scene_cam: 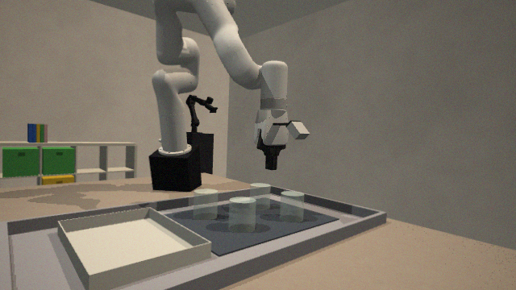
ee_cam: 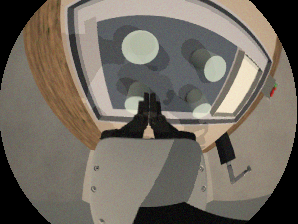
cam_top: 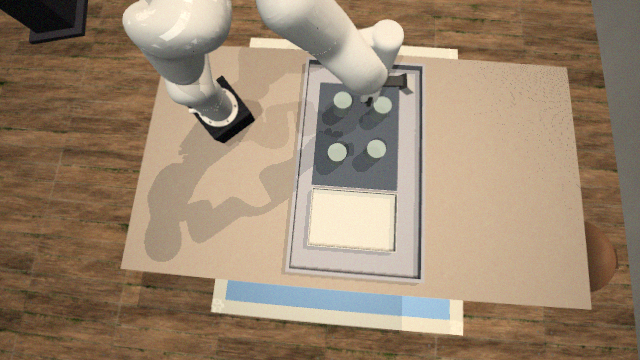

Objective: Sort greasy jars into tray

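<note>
Overhead, pincer shut tight on nothing, fingers pressed together, hanging well above the mat near its far end. Seen from the top: poised between the two jars at the mat's 12 o'clock edge, nearer the jar at 1 o'clock than the one at 11 o'clock. Two more jars toward the tray side, at 7 o'clock and 5 o'clock. All four upright, mouth down, apart from one another, on the mat. Tray just beyond the mat's 6 o'clock edge, holding no jar, flat on the steel table top.

Step in hand, by the look of it: testing for slip, none yet sorted. Next move probably calls for lowering the closed fingertips beside one jar, to mid height, then nudging sideways gently enough not to topple it or knock a neighbour.
</note>
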